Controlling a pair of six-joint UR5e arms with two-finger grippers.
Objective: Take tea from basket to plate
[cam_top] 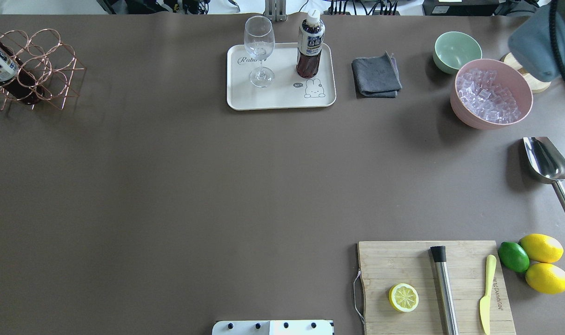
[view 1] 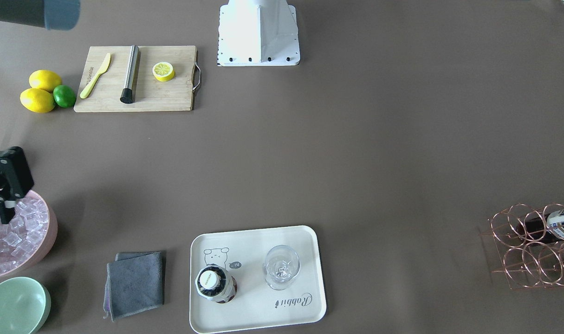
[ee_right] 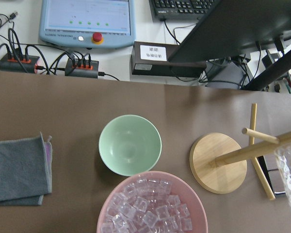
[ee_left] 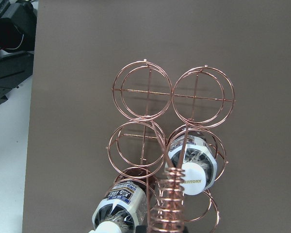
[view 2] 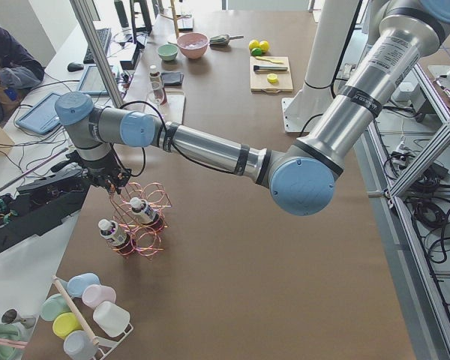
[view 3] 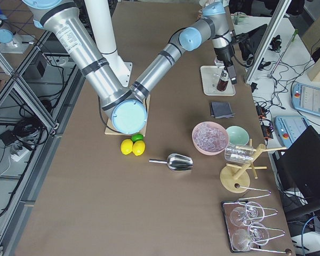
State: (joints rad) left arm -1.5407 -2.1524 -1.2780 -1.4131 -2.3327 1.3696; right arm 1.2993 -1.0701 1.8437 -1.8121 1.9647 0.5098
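1. 2 tea bottles sit in the copper wire basket (ee_left: 143,90) at the table end on the robot's left. The near bottle (ee_left: 191,165) shows its white cap to the wrist camera, just beside the coil-wrapped handle (ee_left: 172,204). The leaning bottle (ee_left: 121,208) tilts outward from its ring.
2. A 3rd bottle (view 1: 214,284) stands on the cream plate (view 1: 254,320), near a glass (view 1: 281,266).
3. The left gripper (view 2: 114,180) hangs over the basket; I cannot tell whether its fingers are spread or pressed together. The right gripper (view 1: 5,211) is wide open, over a pink bowl of ice (view 1: 42,250).
4. The tea is probably full and fairly heavy, with thin walls that give and a slick label. The firm neck under the cap looks like the safest hold.
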